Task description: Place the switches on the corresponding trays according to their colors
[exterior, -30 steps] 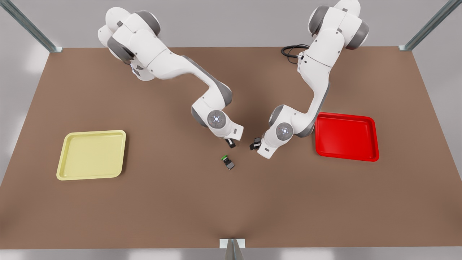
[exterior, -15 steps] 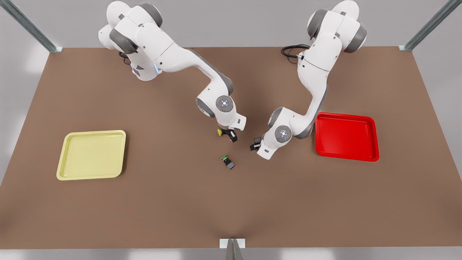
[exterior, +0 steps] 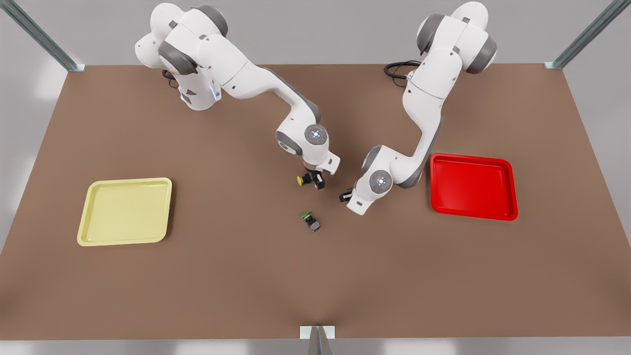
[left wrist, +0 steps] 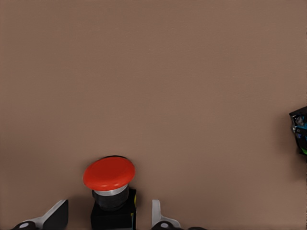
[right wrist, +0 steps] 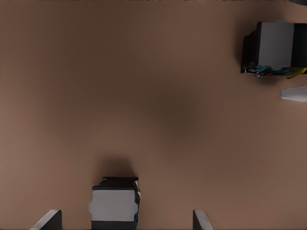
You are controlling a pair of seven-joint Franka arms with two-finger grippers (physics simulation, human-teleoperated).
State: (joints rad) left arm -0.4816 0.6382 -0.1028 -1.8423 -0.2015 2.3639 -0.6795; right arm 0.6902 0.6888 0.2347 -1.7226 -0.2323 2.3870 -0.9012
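Pale yellow tray (exterior: 125,181) bare at front view's left, awaiting its match | yellow-capped switch (exterior: 300,180) mid-desk (exterior: 222,276), right claw (exterior: 317,183) apart astride it, seemingly lining up a grip | green-capped switch (exterior: 310,221) a decoy, alone | left claw (exterior: 345,196) apart around red-capped switch (left wrist: 109,175) | red tray (exterior: 473,216) nearby, bare

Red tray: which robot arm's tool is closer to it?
Left. The left tool is near the red tray, toward the front view's right, around the red switch. The right tool is farther away, at the yellow switch.
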